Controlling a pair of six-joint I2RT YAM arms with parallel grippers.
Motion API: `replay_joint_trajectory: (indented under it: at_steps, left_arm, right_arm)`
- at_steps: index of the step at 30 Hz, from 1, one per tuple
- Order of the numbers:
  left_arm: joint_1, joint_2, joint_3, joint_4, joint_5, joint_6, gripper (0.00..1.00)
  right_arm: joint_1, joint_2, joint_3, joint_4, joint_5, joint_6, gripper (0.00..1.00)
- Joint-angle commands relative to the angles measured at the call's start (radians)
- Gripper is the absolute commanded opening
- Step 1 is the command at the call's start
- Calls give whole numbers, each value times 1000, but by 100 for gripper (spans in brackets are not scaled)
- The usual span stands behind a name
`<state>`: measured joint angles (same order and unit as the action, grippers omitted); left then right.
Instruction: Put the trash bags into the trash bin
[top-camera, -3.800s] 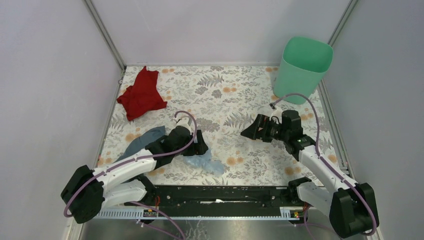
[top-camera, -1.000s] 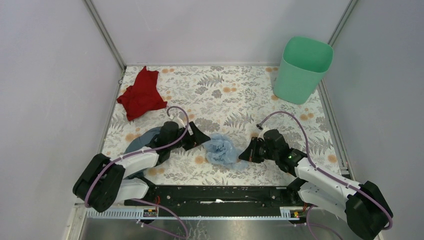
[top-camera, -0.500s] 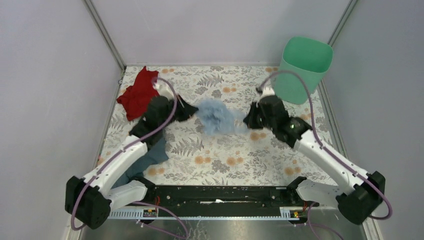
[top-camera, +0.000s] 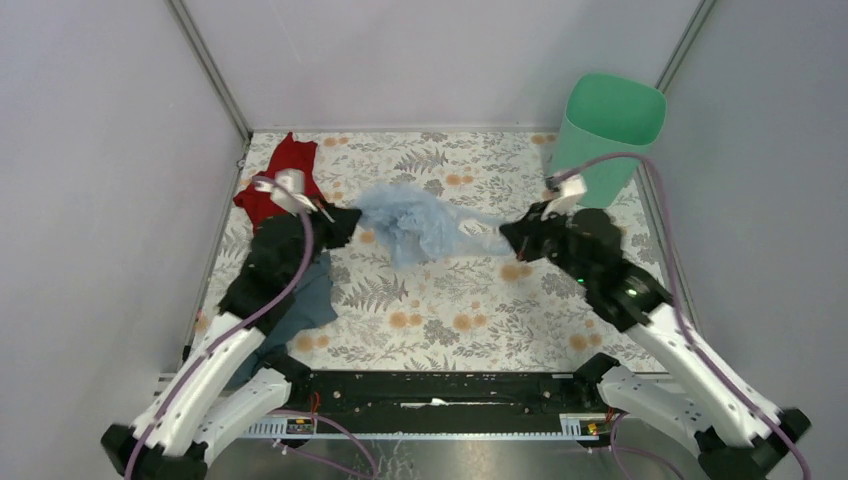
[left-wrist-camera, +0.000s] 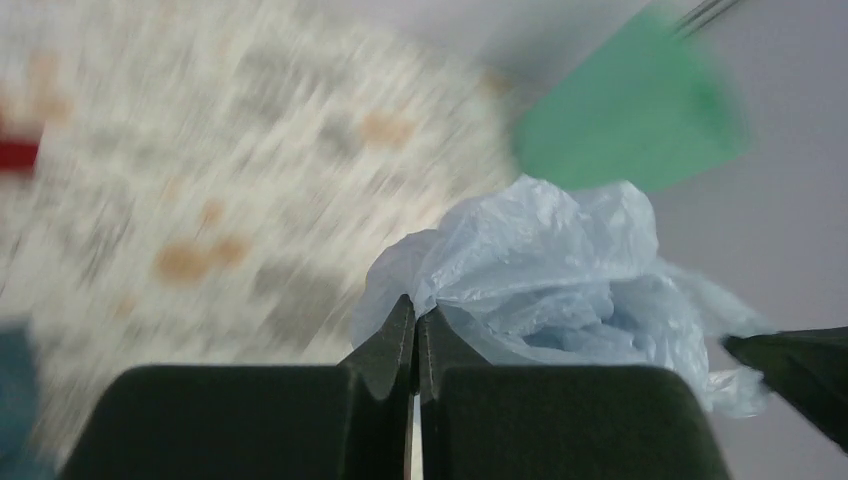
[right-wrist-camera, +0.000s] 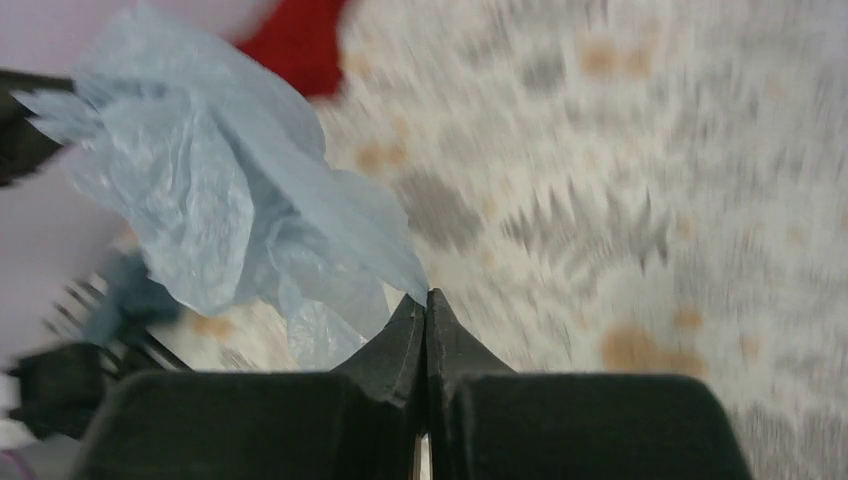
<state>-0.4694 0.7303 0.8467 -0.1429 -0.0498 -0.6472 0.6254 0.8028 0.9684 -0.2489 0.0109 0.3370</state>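
Note:
The pale-blue trash bag (top-camera: 415, 225) hangs crumpled in the air between my two grippers, above the flowered table. My left gripper (top-camera: 350, 217) is shut on the bag's left edge; in the left wrist view its closed tips (left-wrist-camera: 416, 312) pinch the film of the bag (left-wrist-camera: 560, 270). My right gripper (top-camera: 507, 234) is shut on the bag's right end, and the right wrist view shows the bag (right-wrist-camera: 210, 190) trailing from its closed tips (right-wrist-camera: 425, 298). The mint-green trash bin (top-camera: 605, 135) stands upright in the far right corner, just behind the right gripper, and shows blurred in the left wrist view (left-wrist-camera: 625, 115).
A red cloth (top-camera: 285, 175) lies at the far left of the table behind the left arm. A grey-blue cloth (top-camera: 305, 295) lies under the left arm. Walls close in the table on the left, back and right.
Both grippers have risen from the table with the bag and the left one has moved toward the back. The left gripper closed on the bag's edge. The bag is stretched wider between them.

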Motion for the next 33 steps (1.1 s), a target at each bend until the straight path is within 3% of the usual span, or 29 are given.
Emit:
replay_joint_trajectory:
  at_steps: [1, 9, 10, 11, 14, 15, 16, 18, 24, 28, 33]
  left_arm:
    - [5, 50, -142, -194, -45, -23, 0]
    - [5, 129, -123, -189, 99, 2, 2]
    - [5, 146, -105, -189, 125, 8, 9]
    - [5, 161, -87, -189, 146, 17, 24]
    - [5, 173, -53, -195, 176, 46, 81]
    - [5, 161, -55, -195, 169, 45, 93]
    - [5, 148, -62, -195, 163, 42, 98]
    - [5, 124, -87, -193, 169, 29, 99]
    - [-40, 83, -215, -153, 306, -63, 99]
    - [-212, 104, -279, -78, 197, -150, 98]
    - [-376, 295, -240, 43, 46, -136, 99]
  right_arm:
    - [-4, 85, -169, -105, -29, 72, 0]
    - [-4, 72, -202, -68, -71, 75, 0]
    - [-3, 80, -194, -71, -75, 74, 0]
    - [-4, 85, -187, -74, -74, 71, 0]
    - [-4, 88, -168, -109, -8, 82, 0]
    - [-4, 85, -164, -130, 58, 105, 0]
    - [-4, 84, -162, -160, 129, 138, 0]
    - [-3, 86, -172, -206, 214, 197, 0]
    - [-4, 64, -227, -163, 185, 239, 0]
    - [-4, 38, -235, -135, 165, 229, 0]
    - [-4, 28, -240, -123, 120, 225, 0]
